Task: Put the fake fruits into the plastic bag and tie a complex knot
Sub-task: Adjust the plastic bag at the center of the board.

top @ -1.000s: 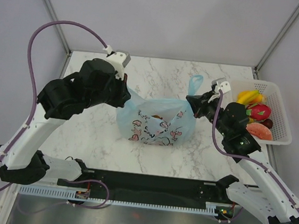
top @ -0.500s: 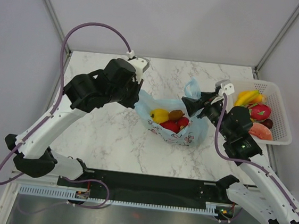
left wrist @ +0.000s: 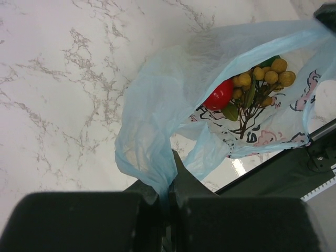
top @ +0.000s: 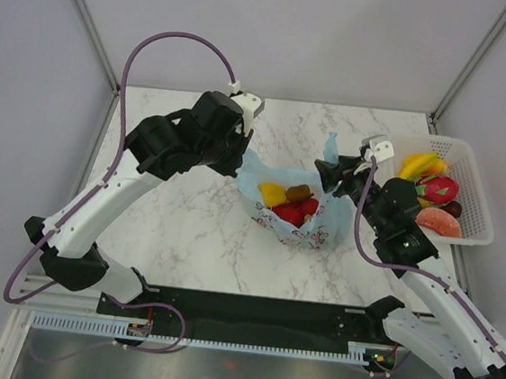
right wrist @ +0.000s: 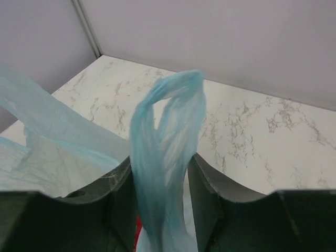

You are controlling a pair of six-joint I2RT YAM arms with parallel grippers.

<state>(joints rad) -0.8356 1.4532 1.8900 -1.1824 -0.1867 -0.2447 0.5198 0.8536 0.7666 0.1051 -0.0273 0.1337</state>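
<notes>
Marble counter (top: 177, 227) carries the translucent light-blue plastic bag (top: 314, 232), mouth spread, fake fruits (top: 289, 204) inside; left tool (left wrist: 169, 194) pinches its edge, right tool (right wrist: 160, 173) stands parted around a handle loop (right wrist: 168, 115)

The thin translucent light-blue plastic bag (top: 296, 226) sits mid-table on the white marble table (top: 168, 226). In it lie small plastic toy fruits (top: 288, 204), with the tan round cluster (left wrist: 265, 79) just beside a red piece (left wrist: 219, 94). The left gripper (left wrist: 170, 176), behind and left of the bag, pinches its left edge. The bag's right handle (right wrist: 168, 131) stands between the spread fingers of the right gripper (right wrist: 160, 173). At the table's right edge, the white mesh plastic basket (top: 476, 190) holds yellow bananas (top: 423, 162) at the back, the pink-red dragon fruit (top: 441, 187) in the middle and the orange-red slice (top: 438, 222) in front.
</notes>
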